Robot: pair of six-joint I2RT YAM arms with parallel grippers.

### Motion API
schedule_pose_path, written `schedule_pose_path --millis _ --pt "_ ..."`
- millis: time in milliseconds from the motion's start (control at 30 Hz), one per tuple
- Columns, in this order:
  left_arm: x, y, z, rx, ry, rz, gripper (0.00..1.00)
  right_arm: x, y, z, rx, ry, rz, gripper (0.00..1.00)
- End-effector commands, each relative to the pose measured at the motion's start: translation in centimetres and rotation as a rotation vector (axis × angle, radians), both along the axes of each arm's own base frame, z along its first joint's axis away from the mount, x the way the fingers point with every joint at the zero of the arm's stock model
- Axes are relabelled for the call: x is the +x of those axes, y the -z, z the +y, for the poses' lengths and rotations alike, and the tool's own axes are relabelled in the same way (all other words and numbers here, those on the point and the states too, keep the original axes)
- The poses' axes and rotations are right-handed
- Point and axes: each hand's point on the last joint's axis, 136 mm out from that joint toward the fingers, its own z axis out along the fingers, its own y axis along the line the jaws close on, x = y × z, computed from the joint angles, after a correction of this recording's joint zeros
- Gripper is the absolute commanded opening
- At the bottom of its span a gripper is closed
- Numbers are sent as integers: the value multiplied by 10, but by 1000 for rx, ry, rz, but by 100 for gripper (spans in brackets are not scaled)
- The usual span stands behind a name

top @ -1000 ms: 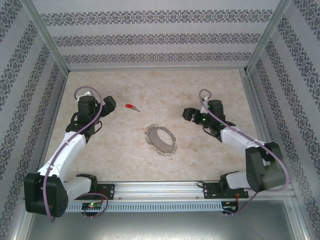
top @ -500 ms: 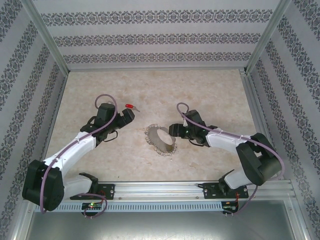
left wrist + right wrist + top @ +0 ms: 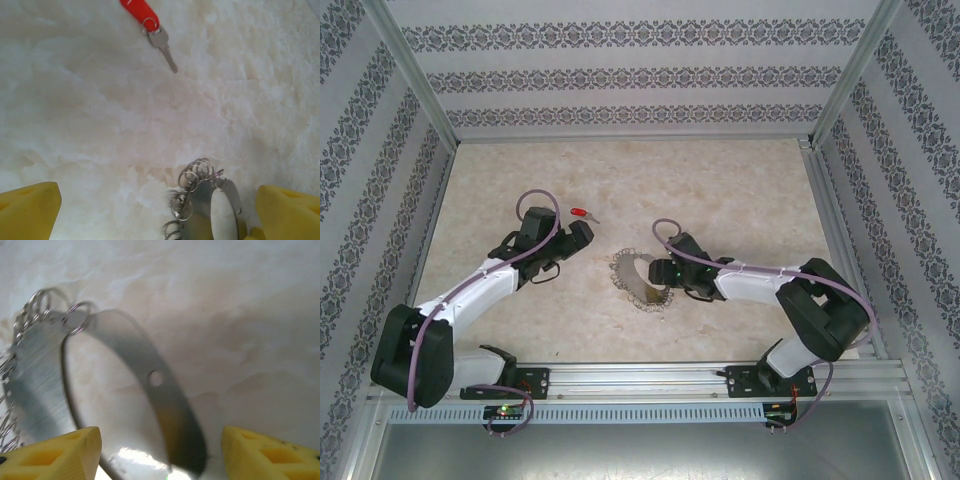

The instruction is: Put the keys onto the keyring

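The key (image 3: 582, 213), with a red plastic head and a short silver blade, lies on the table just beyond my left gripper (image 3: 582, 233). In the left wrist view the key (image 3: 150, 22) is at the top, well ahead of the open left gripper (image 3: 157, 210), which holds nothing. The keyring (image 3: 638, 280), a flat silvery band loop hung with several small rings, lies at the table's middle. My right gripper (image 3: 657, 268) is at its right side. In the right wrist view the open right gripper (image 3: 162, 452) straddles the near band of the keyring (image 3: 145, 365) without touching it. The keyring (image 3: 200, 200) also lies low in the left wrist view.
The marble-patterned table (image 3: 740, 190) is walled by patterned panels on three sides. An aluminium rail (image 3: 640, 378) runs along the near edge by the arm bases. Bare tabletop lies behind and to both sides of the keyring.
Both arms have swung inward. The left gripper came up to the red key, and the right gripper reached the keyring with its jaws somewhat narrower. Key and keyring have not moved.
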Motion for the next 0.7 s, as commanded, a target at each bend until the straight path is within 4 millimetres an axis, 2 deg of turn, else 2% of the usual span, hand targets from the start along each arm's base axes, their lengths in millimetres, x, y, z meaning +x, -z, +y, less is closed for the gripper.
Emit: schedule_pose_path --millis 0,200,367,467,533,667 --pt "11 -16 -7 -7 17 -37 100 -16 1 20 13 -19 29 65" --pt "17 -19 -12 -7 33 -38 100 -33 -1 63 56 -88 42 65" --pt "22 -23 -13 16 53 -38 100 -43 -9 124 123 -209 59 65" --pt "24 -27 -11 44 63 -41 100 -47 -22 150 164 -269 45 66" --pt "24 -29 -7 66 54 -39 100 -44 -33 150 165 -270 21 66" --pt "18 -31 -2 84 60 -44 100 -34 -49 127 134 -232 -41 67"
